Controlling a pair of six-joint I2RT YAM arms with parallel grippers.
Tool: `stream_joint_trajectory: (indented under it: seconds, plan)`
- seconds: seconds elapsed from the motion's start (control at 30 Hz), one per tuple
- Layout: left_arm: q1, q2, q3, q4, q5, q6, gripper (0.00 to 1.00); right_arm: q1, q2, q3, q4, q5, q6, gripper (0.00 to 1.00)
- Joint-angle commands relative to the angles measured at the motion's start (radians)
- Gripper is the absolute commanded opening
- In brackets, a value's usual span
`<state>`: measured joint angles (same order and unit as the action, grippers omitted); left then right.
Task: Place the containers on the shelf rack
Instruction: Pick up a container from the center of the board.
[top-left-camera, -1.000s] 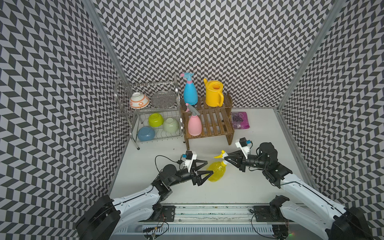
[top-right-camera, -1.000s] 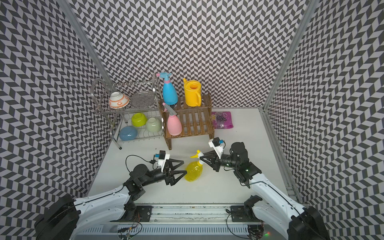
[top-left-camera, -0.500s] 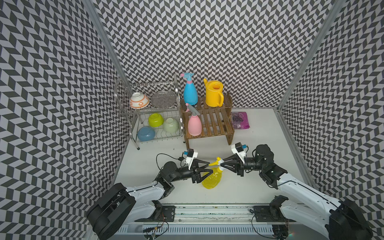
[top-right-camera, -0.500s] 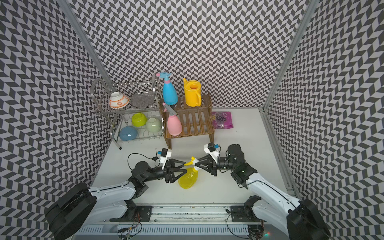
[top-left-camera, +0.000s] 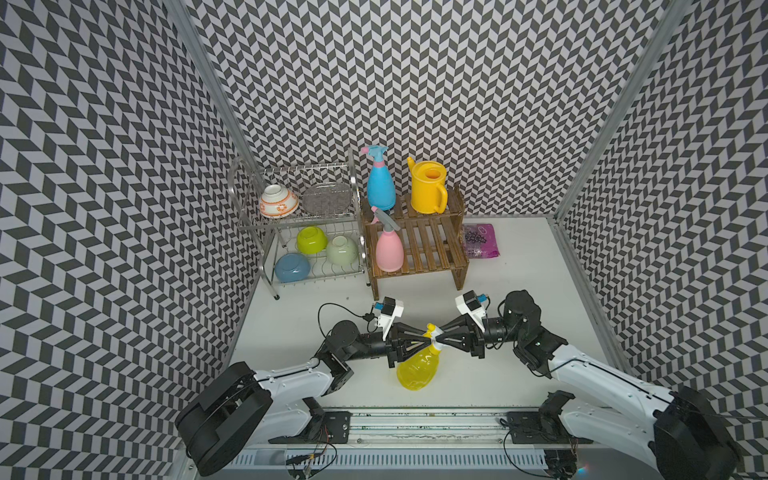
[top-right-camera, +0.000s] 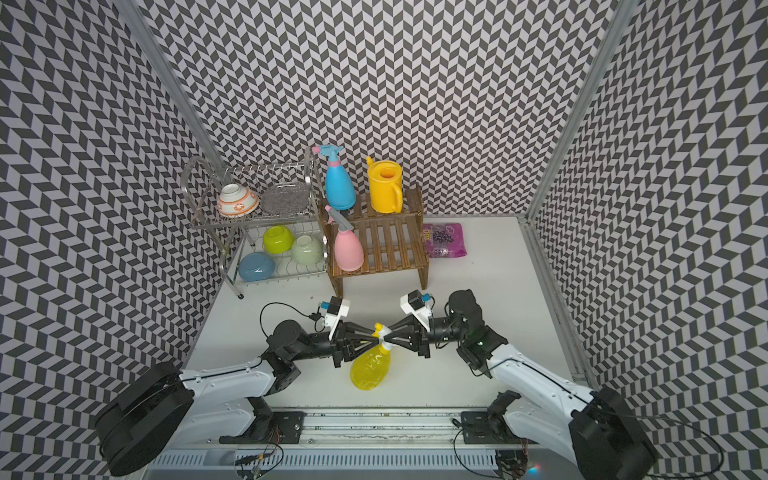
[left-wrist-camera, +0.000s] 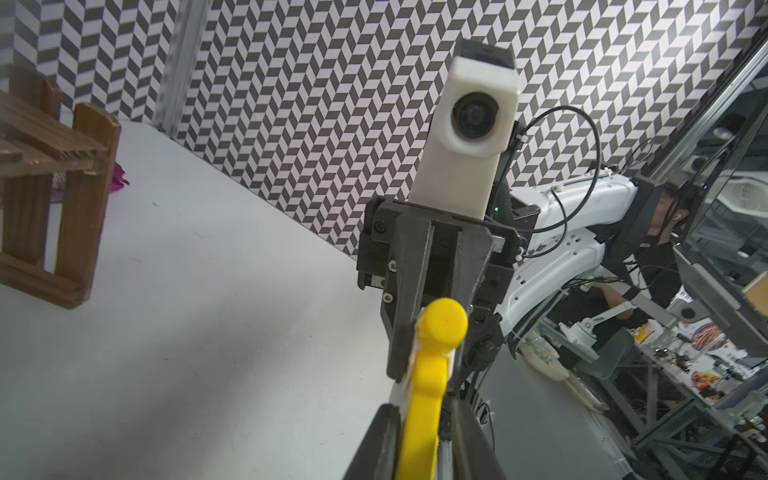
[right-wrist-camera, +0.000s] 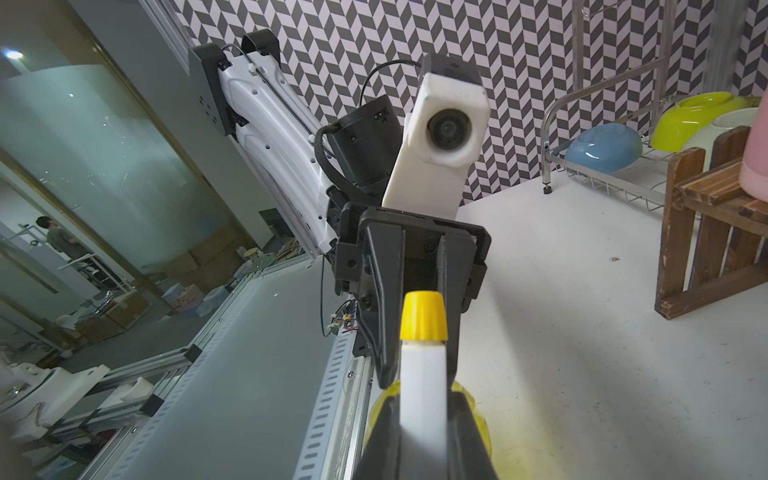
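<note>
handover, as judged: left gripper (top-left-camera: 424, 341) and right gripper (top-left-camera: 441, 341) meet tip to tip. the right fingers are clamped, and the left fingers still closing, on the head of the translucent yellow bottle (top-left-camera: 417, 368), and its body hangs tilted below them. release one grip only when the other holds firm. the shelf rack (top-left-camera: 432, 245) stands well beyond the fingertips. pad contact is masked. whether the base touches the table cannot be told.

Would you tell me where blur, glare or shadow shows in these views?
Both top views: sharp, evenly lit. Left wrist view: shelf rack soft at the edge, broad shadow across the table. Right wrist view: lamp glare in the glass panel.
</note>
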<state>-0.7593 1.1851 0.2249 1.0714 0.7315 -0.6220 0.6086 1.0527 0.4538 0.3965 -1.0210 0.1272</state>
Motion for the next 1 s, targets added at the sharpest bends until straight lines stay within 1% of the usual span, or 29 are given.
stream_joint_trajectory:
  seconds: [0.0, 0.13, 0.27, 0.33, 0.43, 0.5, 0.57, 0.67, 0.7, 0.77, 0.97]
  plan:
    - [-0.011, -0.019, 0.023, 0.007, 0.021, 0.022, 0.18, 0.006, -0.008, 0.008, 0.045, -0.001, 0.0, 0.14]
    - [-0.013, -0.036, 0.017, 0.001, 0.014, 0.03, 0.09, 0.006, -0.024, 0.003, 0.046, 0.002, -0.001, 0.18]
    - [-0.012, -0.048, 0.013, -0.001, 0.009, 0.037, 0.0, 0.005, -0.034, -0.003, 0.058, 0.002, 0.007, 0.26]
    - [-0.014, -0.056, 0.01, 0.0, 0.008, 0.04, 0.0, 0.005, -0.038, -0.006, 0.067, 0.006, 0.014, 0.31]
    - [-0.017, -0.08, 0.0, 0.005, -0.004, 0.049, 0.0, 0.007, -0.042, -0.014, 0.088, 0.013, 0.038, 0.41]
    - [-0.022, -0.101, -0.009, 0.004, -0.026, 0.061, 0.0, 0.005, -0.048, -0.028, 0.126, 0.019, 0.072, 0.49]
    - [-0.027, -0.131, -0.02, 0.004, -0.052, 0.074, 0.0, 0.007, -0.051, -0.055, 0.21, 0.023, 0.141, 0.61]
    - [-0.041, -0.173, -0.034, 0.005, -0.093, 0.092, 0.0, 0.009, -0.044, -0.097, 0.369, 0.026, 0.261, 0.72]
    - [-0.046, -0.185, -0.041, 0.005, -0.109, 0.099, 0.0, 0.013, -0.04, -0.108, 0.428, 0.027, 0.292, 0.73]
    - [-0.051, -0.215, -0.051, 0.005, -0.136, 0.104, 0.0, 0.032, -0.027, -0.115, 0.485, 0.031, 0.321, 0.75]
    - [-0.06, -0.262, -0.076, 0.036, -0.191, 0.102, 0.0, 0.134, 0.004, -0.109, 0.532, 0.103, 0.303, 0.76]
